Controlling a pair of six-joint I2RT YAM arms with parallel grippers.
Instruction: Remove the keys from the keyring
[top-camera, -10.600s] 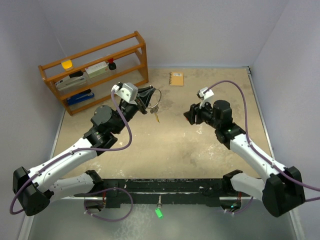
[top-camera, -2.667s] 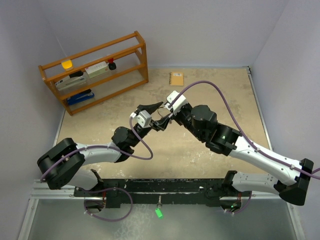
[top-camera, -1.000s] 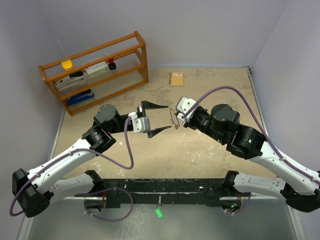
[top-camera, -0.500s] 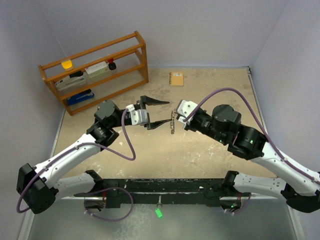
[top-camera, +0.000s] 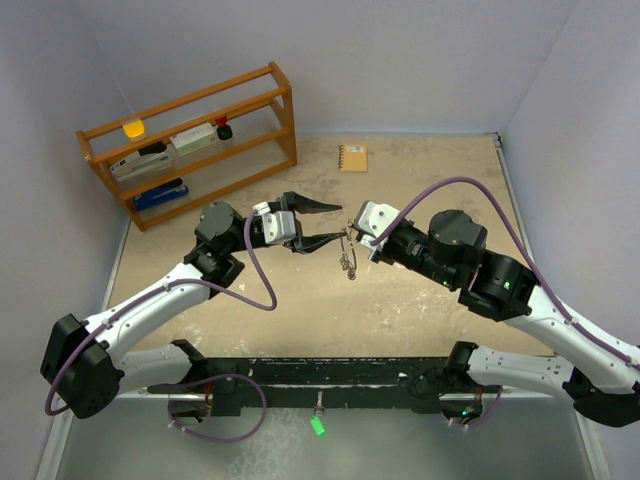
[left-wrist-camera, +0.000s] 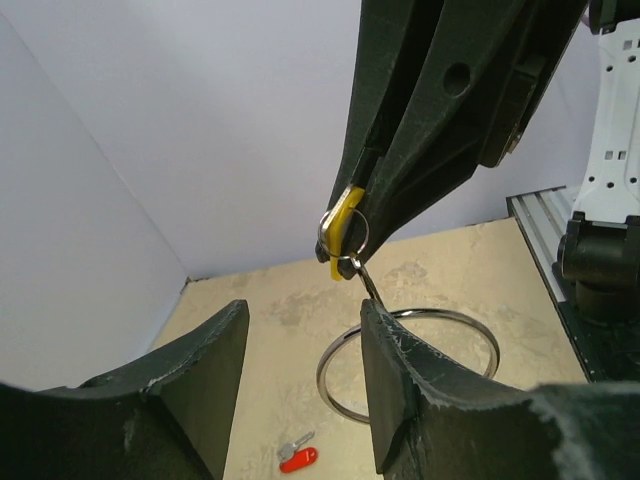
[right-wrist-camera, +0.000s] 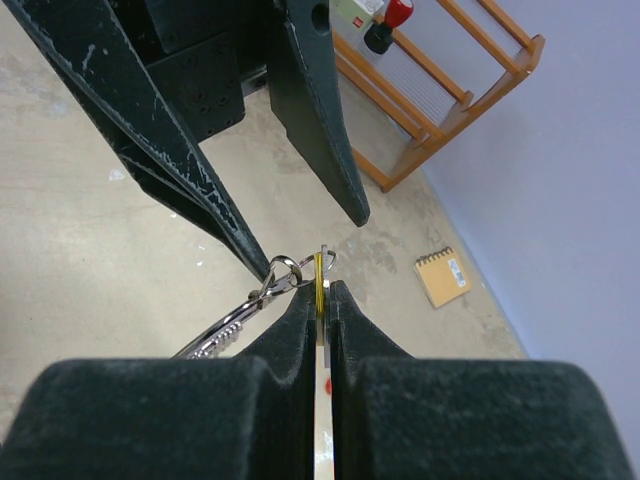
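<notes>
My right gripper (right-wrist-camera: 321, 291) is pinched tight on the yellow-headed key (right-wrist-camera: 320, 268), which my right wrist camera sees edge-on as a thin yellow line between the closed fingertips. My left gripper (left-wrist-camera: 303, 318) stands partly spread with nothing between its fingers (left-wrist-camera: 195, 385). One finger (right-wrist-camera: 312, 120) hangs just above the key and the other ends just beside the small split ring (right-wrist-camera: 283, 270).

The left wrist camera shows that key's flat face (left-wrist-camera: 345, 222) and the small split ring through it. Below hangs the keyring (left-wrist-camera: 440, 314), a wide silver hoop partly hidden behind my left gripper's right-hand finger and held above the table (left-wrist-camera: 270, 330). This view also shows the red-headed key (left-wrist-camera: 300, 459), lying loose on the table under the hoop.

From above, the two grippers meet mid-table, and the hoop and its load are only a thin silver tangle (top-camera: 348, 262) dangling under my right gripper (top-camera: 352, 237).

By count: one yellow key, one red key, one large hoop and one small split ring. The silver pieces (right-wrist-camera: 225, 330) hang blurred, so I cannot count them. Farther out are one wooden rack (top-camera: 190, 140) and one orange notebook (top-camera: 353, 157).
</notes>
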